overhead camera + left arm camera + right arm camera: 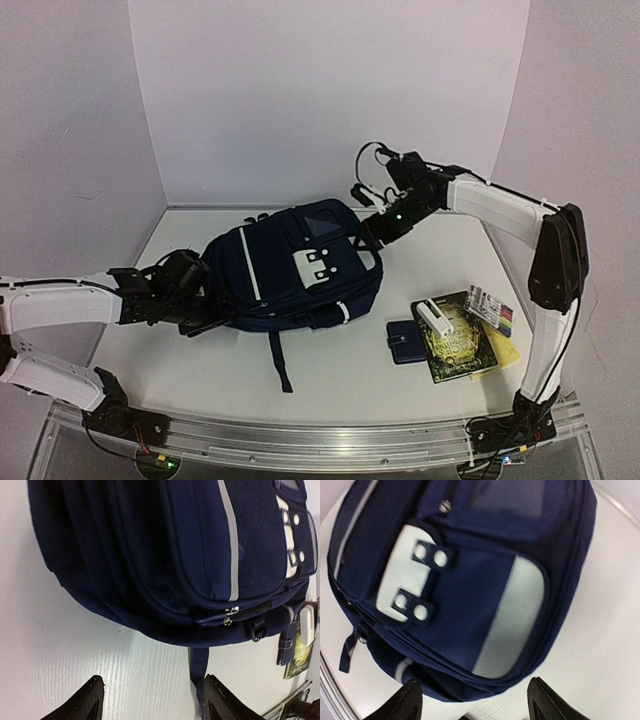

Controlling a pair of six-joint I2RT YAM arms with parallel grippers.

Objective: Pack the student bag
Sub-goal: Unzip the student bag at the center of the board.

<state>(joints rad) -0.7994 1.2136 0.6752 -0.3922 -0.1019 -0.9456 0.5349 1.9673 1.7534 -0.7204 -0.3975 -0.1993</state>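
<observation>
The student bag (295,265) is a navy backpack with thin white stripes and a white front patch, lying flat in the middle of the table. My left gripper (208,298) sits at the bag's left side, open, with nothing between its fingers. In the left wrist view the left gripper (155,705) hangs over bare table just short of the bag (165,555), and a dark strap (199,675) runs beside the right finger. My right gripper (368,232) is at the bag's far right corner. The right wrist view shows the right gripper (477,705) open above the bag (470,580), apart from it.
To the right of the bag lie a small navy wallet (405,340), a dark book (460,345) with a white object (435,317) on it, a pack of markers (490,308) and a yellow sheet (506,356). White walls close the back and sides.
</observation>
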